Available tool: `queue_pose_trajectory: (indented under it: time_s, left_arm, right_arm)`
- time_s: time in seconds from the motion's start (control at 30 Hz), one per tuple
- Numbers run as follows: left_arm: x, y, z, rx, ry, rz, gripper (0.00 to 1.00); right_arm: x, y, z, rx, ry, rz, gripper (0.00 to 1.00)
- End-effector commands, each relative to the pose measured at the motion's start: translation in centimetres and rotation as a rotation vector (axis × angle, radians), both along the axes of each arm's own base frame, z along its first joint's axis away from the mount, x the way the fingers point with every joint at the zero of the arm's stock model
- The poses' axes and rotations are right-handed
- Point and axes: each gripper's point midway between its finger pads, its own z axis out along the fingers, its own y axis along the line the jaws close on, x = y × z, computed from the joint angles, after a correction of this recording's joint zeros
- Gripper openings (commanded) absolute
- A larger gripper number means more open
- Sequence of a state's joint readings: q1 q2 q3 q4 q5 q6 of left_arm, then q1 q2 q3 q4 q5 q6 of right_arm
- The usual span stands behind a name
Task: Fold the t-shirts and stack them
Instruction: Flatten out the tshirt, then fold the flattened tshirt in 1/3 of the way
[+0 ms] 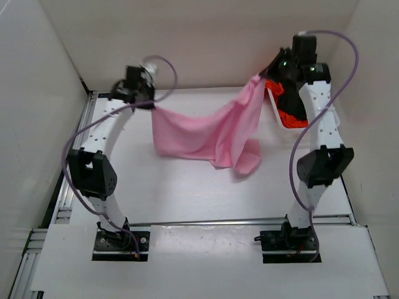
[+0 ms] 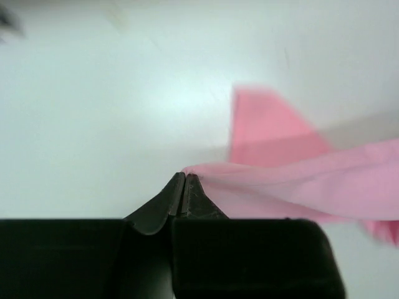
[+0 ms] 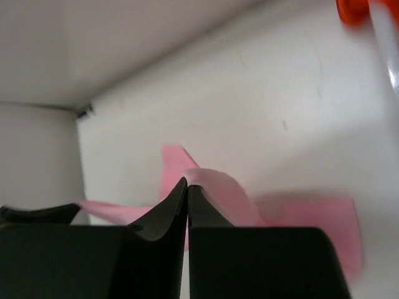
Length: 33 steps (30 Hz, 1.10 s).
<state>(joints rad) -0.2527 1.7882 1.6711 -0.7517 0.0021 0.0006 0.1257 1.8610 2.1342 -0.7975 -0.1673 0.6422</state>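
We see the light pink t-shirt [image 1: 206, 134] strung up between the two arms above the white table [image 1: 187, 193], over the far half of its surface. The left gripper [image 1: 151, 104] has its jaws pressed together on one edge of the shirt at the left. In the left wrist view the two dark fingertips meet with a thin fold of pink cloth pinched between them. The right gripper [image 1: 260, 78] stands farther back on the right, and its jaws are also clamped on the pink cloth, which the right wrist view shows bunched over the tips. From the left grip the top edge sags in a shallow curve, then climbs steeply to the right grip. The body of the shirt hangs below this edge as a loose sheet. Its lower right part, with what looks like a sleeve, trails down toward the table, and we cannot tell whether it touches the surface. Just beside the right arm, at the far right of the table, sits a white basket [image 1: 274, 111]. In it we make out the orange-red t-shirt [image 1: 292, 118], crumpled and partly hidden by the arm.
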Motion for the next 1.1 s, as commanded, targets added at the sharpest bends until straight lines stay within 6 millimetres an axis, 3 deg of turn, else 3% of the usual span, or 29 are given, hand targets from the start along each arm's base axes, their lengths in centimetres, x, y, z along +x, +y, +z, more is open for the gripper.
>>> queue_pose_trajectory:
  time_s: [0.0, 0.03, 0.07, 0.1, 0.13, 0.17, 0.23, 0.27, 0.3, 0.33, 0.37, 0.4, 0.5, 0.53, 0.57, 0.6, 0.63, 0.7, 0.73, 0.8, 0.83, 0.93, 1.07]
  left_arm:
    - [3.2, 7.4, 17.8, -0.051, -0.437, 0.186, 0.1]
    - [3.4, 9.7, 20.0, -0.05, -0.487, 0.233, 0.1]
    - [3.2, 10.7, 23.3, -0.057, -0.565, 0.252, 0.1]
    - [3.0, 11.3, 24.3, -0.062, -0.588, 0.259, 0.1]
    - [2.6, 11.7, 25.2, -0.066, -0.608, 0.261, 0.1]
    - [1.9, 11.7, 26.0, -0.068, -0.623, 0.261, 0.1]
    - [1.1, 11.9, 25.3, -0.061, -0.607, 0.269, 0.1]
    - [0.6, 11.9, 24.7, -0.059, -0.592, 0.269, 0.1]
    - [-0.4, 12.3, 23.0, -0.051, -0.553, 0.279, 0.1]
    - [-0.9, 12.5, 22.0, -0.042, -0.531, 0.288, 0.1]
    - [-1.5, 12.5, 20.9, -0.038, -0.508, 0.289, 0.1]
    - [-2.7, 12.5, 18.2, -0.03, -0.447, 0.289, 0.1]
    - [-5.8, 12.8, 13.5, -0.004, -0.354, 0.305, 0.1]
    - [-7.3, 12.8, 8.7, 0.013, -0.247, 0.304, 0.1]
    - [-8.4, 13.2, 6.7, 0.035, -0.204, 0.32, 0.1]
    - [-10.0, 13.4, 5.6, 0.043, -0.189, 0.327, 0.1]
    - [-12.2, 13.8, 1.0, 0.061, -0.084, 0.334, 0.1]
    - [-14.8, 14.1, -2.4, 0.087, -0.015, 0.345, 0.1]
    - [-17.3, 14.5, -5.2, 0.105, 0.041, 0.36, 0.1]
    - [-19.6, 14.8, -7.6, 0.127, 0.087, 0.369, 0.1]
    - [-21.7, 15.0, -9.8, 0.145, 0.129, 0.375, 0.1]
    - [-24.9, 14.9, -13.3, 0.157, 0.202, 0.37, 0.1]
    - [-27.3, 15.2, -15.7, 0.173, 0.258, 0.38, 0.1]
  right_arm:
    - [-0.1, -0.8, 14.9, 0.101, -0.375, 0.046, 0.0]
    - [0.4, -1.0, 15.2, 0.125, -0.394, 0.048, 0.0]
    - [-1.4, -1.3, 17.4, 0.14, -0.453, 0.05, 0.0]
    - [-1.5, -1.9, 18.8, 0.136, -0.529, 0.034, 0.0]
    - [-2.0, -2.1, 18.6, 0.133, -0.538, 0.021, 0.0]
    - [-3.2, -2.4, 17.1, 0.113, -0.515, 0.016, 0.0]
    - [-4.3, -2.6, 15.5, 0.07, -0.493, 0.029, 0.0]
    - [-5.8, -2.7, 15.4, 0.057, -0.493, 0.034, 0.0]
    - [-6.1, -2.8, 11.9, 0.037, -0.412, 0.039, 0.0]
    - [-7.1, -2.4, 10.0, 0.009, -0.371, 0.064, 0.0]
    - [-9.4, -2.0, 10.2, 0.003, -0.385, 0.083, 0.0]
    - [-10.2, -1.9, 4.8, -0.007, -0.262, 0.078, 0.0]
    - [-14.9, -1.6, -0.2, -0.044, -0.188, 0.068, 0.0]
    - [-16.7, -1.5, -6.3, -0.053, -0.054, 0.066, 0.0]
    - [-18.8, -0.9, -7.6, -0.035, -0.035, 0.071, 0.0]
    - [-21.1, -0.9, -13.4, -0.049, 0.094, 0.073, 0.0]
    - [-22.6, -0.6, -15.7, -0.05, 0.143, 0.088, 0.0]
    - [-26.0, -0.4, -19.6, -0.084, 0.246, 0.105, 0.0]
    - [-28.2, -0.9, -22.8, -0.128, 0.319, 0.096, 0.0]
    - [-30.4, -0.8, -25.3, -0.131, 0.393, 0.107, 0.0]
    - [-32.2, -0.6, -27.2, -0.146, 0.442, 0.132, 0.0]
    - [-33.9, -0.7, -29.3, -0.159, 0.492, 0.138, 0.0]
    - [-33.8, -0.2, -28.8, -0.163, 0.478, 0.153, 0.0]
